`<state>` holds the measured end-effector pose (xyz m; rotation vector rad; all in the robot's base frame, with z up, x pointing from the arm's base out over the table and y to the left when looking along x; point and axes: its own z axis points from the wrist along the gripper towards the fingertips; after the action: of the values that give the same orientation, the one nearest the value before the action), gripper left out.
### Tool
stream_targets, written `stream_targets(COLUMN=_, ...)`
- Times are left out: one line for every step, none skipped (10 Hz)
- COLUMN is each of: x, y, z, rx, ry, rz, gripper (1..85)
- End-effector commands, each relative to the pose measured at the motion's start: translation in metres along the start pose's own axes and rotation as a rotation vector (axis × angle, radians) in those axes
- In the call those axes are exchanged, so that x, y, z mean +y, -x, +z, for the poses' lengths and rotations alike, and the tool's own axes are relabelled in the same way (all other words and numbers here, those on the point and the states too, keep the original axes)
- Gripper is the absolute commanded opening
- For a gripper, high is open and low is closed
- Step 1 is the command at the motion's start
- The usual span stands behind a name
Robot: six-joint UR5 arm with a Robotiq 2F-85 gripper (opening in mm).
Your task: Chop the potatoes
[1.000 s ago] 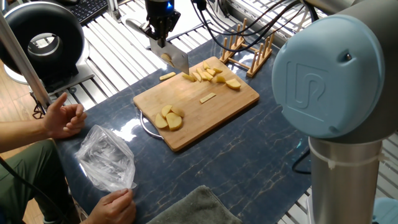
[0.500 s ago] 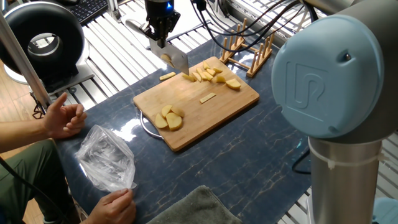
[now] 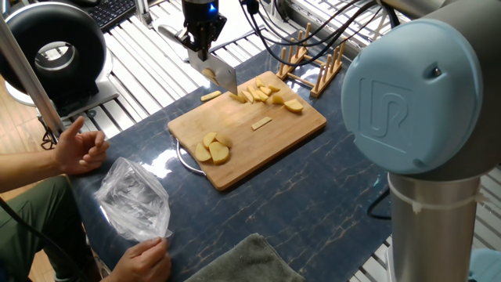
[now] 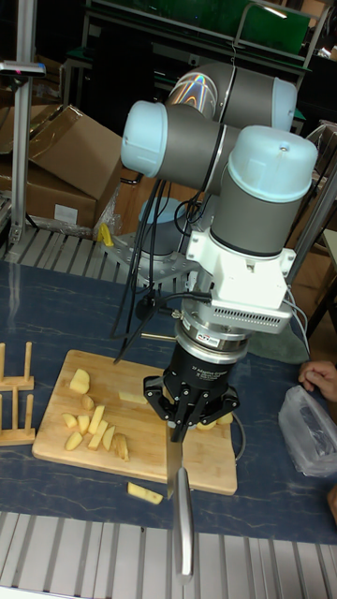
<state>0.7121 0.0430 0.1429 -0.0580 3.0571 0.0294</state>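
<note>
1. Fixed view: my pincer [image 3: 205, 48] is clamped on the knife [image 3: 223, 77], blade at the board's [image 3: 266, 141] far edge beside the cut potatoes [image 3: 266, 94]. Held still in the air, I judge.
2. Tall view: one stick [image 4: 144, 492] lies off-board on the table [image 4: 56, 299]; next I'd target the uncut halves.

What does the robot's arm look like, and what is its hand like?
The arm is made of fat grey tubes with rounded pale blue caps on the joints; one cap has a logo pressed into it. Near the wrist sits a white boxy block, then a black round collar. The hand is black. Black cables hang beside the arm.
</note>
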Motion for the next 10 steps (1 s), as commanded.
stream_targets(x=0.0016, y=0.0012, z=-0.0006, rx=-0.004, ry=0.009, rz=0.006, gripper=1.0)
stream_targets(x=0.0011, y=0.0009, z=-0.0003, rx=-0.002, ry=0.008, rz=0.004, gripper=1.0)
stream_targets(x=0.0014, y=0.0009, z=-0.0004, rx=-0.002, ry=0.009, rz=0.004, gripper=1.0)
stream_targets(x=0.0014, y=0.0009, z=-0.0004, rx=-0.002, ry=0.009, rz=0.004, gripper=1.0)
stream_targets(x=0.0014, y=0.0013, z=0.0003, rx=-0.002, ry=0.009, rz=0.004, gripper=1.0)
stream_targets(x=0.001, y=0.0017, z=0.0014, rx=-0.002, ry=0.009, rz=0.006, gripper=1.0)
stream_targets(x=0.0004, y=0.0019, z=0.0018, rx=-0.002, ry=0.008, rz=0.007, gripper=1.0)
stream_targets(x=0.0002, y=0.0018, z=0.0016, rx=-0.002, ry=0.008, rz=0.007, gripper=1.0)
stream_targets(x=0.0003, y=0.0023, z=0.0015, rx=-0.004, ry=0.009, rz=0.007, gripper=1.0)
stream_targets(x=0.0004, y=0.0025, z=0.0012, rx=-0.005, ry=0.009, rz=0.007, gripper=1.0)
